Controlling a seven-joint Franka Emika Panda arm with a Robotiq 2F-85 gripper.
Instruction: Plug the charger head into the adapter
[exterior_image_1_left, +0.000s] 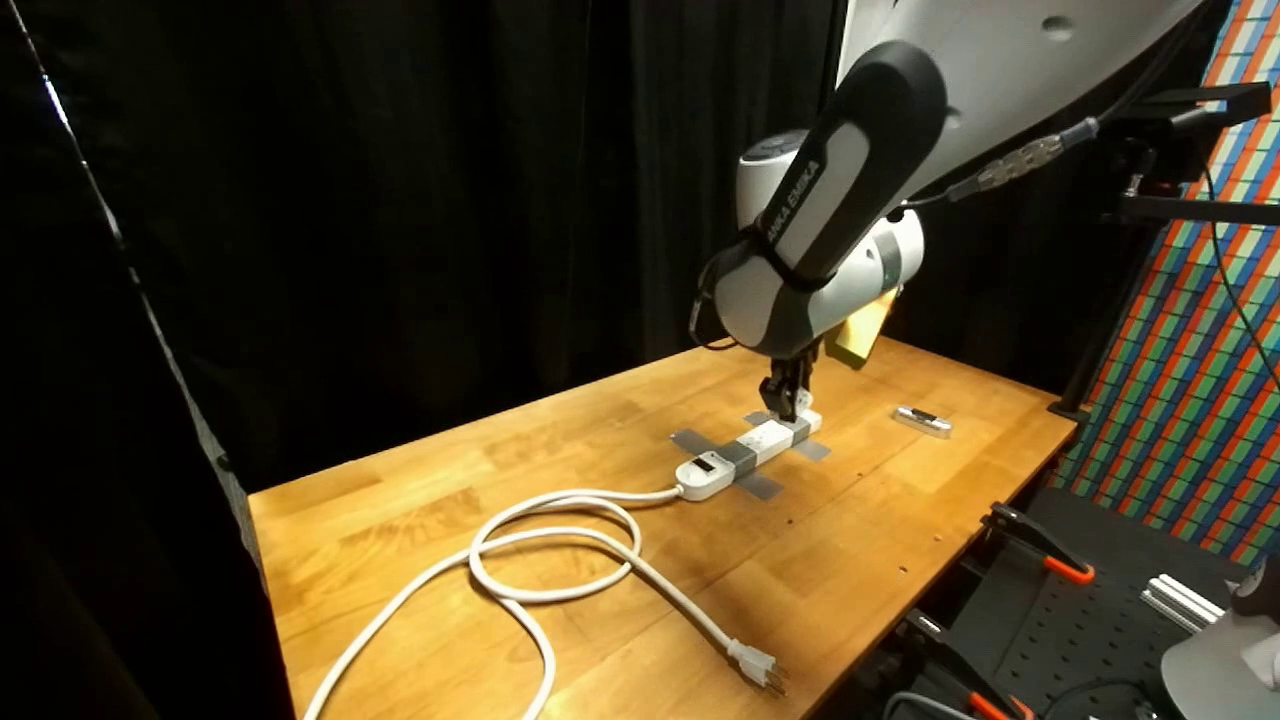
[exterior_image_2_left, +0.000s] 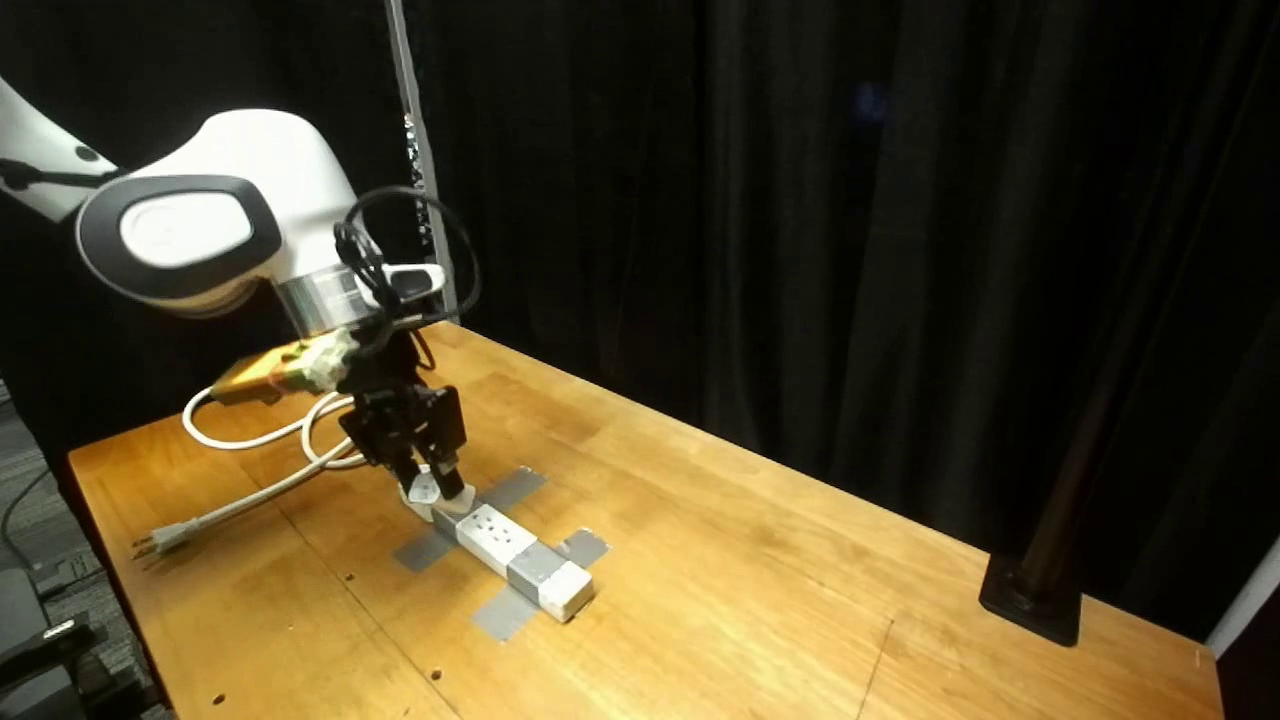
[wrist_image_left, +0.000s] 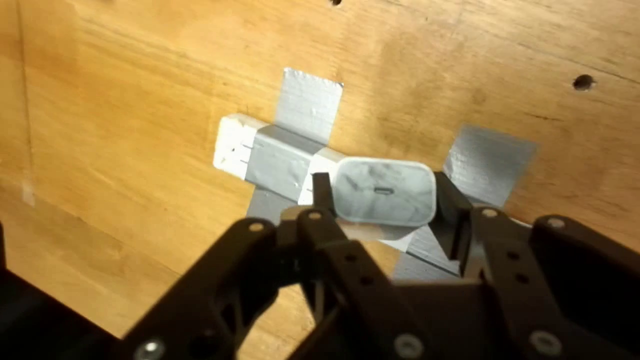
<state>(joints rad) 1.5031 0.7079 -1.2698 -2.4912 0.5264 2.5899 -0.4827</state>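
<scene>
The charger head (wrist_image_left: 385, 195) is a small white block with a grey face and a slot. It sits between both fingertips of my gripper (wrist_image_left: 382, 202), which is shut on it. The gripper also shows in both exterior views (exterior_image_1_left: 789, 410) (exterior_image_2_left: 430, 482). The white adapter (exterior_image_1_left: 770, 440) is taped to the table; it also shows in an exterior view (exterior_image_2_left: 496, 537) and in the wrist view (wrist_image_left: 233, 144). The charger head is over the adapter, turned at an angle to its length. Its prongs are hidden. I cannot tell whether it touches the adapter.
Grey tape (exterior_image_1_left: 758, 486) crosses the adapter. Its white cable (exterior_image_1_left: 690, 606) loops on the table and ends in a plug (exterior_image_1_left: 752, 662). A small silver and dark object (exterior_image_1_left: 922, 421) lies beside the adapter. A black post base (exterior_image_2_left: 1031, 602) stands near the table's edge. Clamps (exterior_image_1_left: 1040, 545) grip another edge.
</scene>
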